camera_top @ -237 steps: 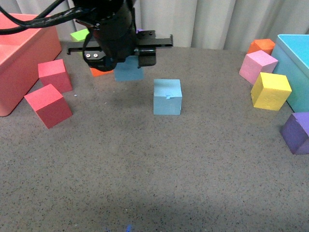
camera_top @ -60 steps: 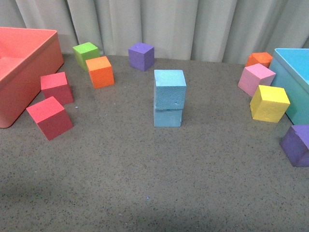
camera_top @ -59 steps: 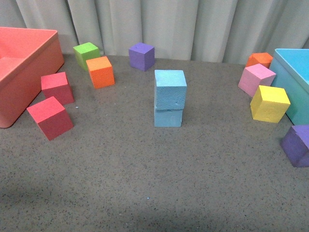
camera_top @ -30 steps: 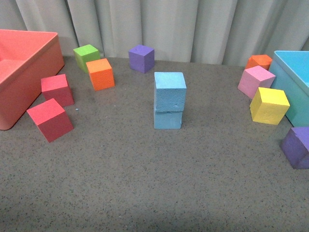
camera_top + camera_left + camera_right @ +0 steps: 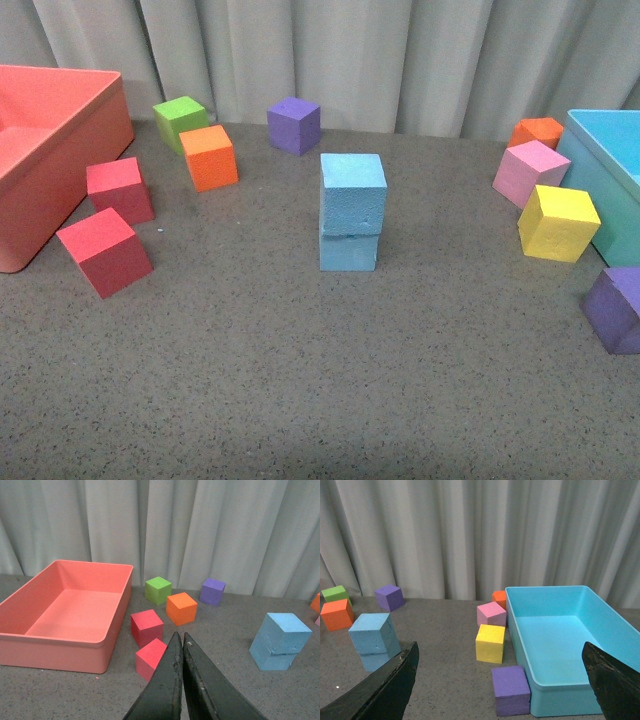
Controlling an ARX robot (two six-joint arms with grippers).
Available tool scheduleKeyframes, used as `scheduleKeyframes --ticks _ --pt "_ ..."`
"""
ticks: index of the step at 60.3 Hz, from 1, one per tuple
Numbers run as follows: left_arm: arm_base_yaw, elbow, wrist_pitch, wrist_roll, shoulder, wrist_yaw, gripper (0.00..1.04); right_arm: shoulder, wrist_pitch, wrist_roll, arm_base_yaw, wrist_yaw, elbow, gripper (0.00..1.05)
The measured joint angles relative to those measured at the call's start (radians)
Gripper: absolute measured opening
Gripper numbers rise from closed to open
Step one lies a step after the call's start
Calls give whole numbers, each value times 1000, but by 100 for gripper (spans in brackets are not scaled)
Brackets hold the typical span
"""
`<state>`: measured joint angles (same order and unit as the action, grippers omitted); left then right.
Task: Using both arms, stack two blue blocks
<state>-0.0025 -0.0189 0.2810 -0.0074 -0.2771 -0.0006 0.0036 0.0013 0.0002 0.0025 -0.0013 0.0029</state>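
Blue blocks were found stacked near the middle of the grey table: the upper blue block sat on the lower blue block, touching it, with its front edge overhanging slightly and turned a little relative to the one beneath. No arm appeared in the front view and nothing touched the stack. In the left wrist view the left gripper showed its two dark fingers pressed together with nothing between them, clenched on air, well apart from the stack. In the right wrist view the right gripper had its fingers spread wide at either edge of the picture, released and empty. To the left stood a red bin, with two red cubes just beside it, one nearer the bin and one further forward. Behind them were an orange cube and a green cube, close together; whether they touched could not be told. A purple cube sat toward the curtain. On the right, a turquoise bin had a pink cube, a yellow cube, a second orange cube and a second purple cube near it.
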Motion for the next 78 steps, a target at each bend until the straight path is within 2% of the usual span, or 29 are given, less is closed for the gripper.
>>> scheduleKeyframes --ticks 22,28,37,62,67,78 --pt "0 0 -106 0 106 0 4 0 0 0 0 0 0 95" --pt "0 0 -267 0 240 1 4 0 0 0 0 0 0 95" --pt "0 0 -278 0 272 0 5 0 0 0 0 0 0 95" --pt "0 0 -279 0 273 0 79 0 0 0 0 0 0 95" --pt "0 0 -279 0 273 1 99 0 0 0 0 0 0 95" --pt "0 0 -279 2 273 0 98 0 0 0 0 0 0 95"
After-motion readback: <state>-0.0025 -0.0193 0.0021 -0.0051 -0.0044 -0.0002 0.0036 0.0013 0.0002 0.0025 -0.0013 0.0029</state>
